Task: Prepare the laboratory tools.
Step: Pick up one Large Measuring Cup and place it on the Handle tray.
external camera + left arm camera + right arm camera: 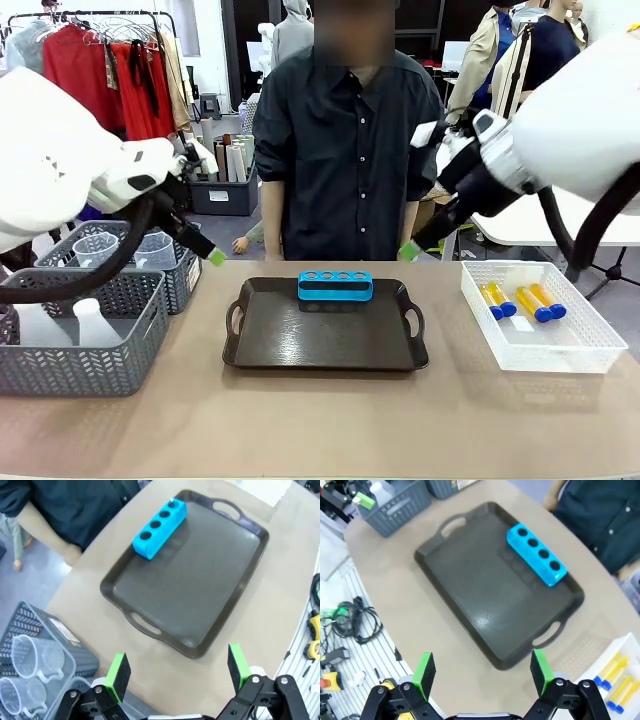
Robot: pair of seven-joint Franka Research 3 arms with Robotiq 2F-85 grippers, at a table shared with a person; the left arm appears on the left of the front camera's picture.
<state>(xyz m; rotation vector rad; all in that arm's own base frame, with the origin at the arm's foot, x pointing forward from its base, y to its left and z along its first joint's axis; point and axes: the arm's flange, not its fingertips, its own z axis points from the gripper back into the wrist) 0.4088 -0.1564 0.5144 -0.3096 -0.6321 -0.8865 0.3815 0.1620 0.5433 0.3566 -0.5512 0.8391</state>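
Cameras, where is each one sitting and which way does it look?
Front view: sits between the arms, looks across the table at the person; left arm and right arm show.
Left wrist view: above the table, looks down at the tray; its open left claw shows.
Right wrist view: above the table, looks down at the tray and tubes; its open right claw shows.
Shared: both wrist views see the blue rack on the tray.

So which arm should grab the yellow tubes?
Probably the right. The yellow tubes lie in the white basket on its side, and the right gripper is open. The left gripper hangs by the grey baskets.
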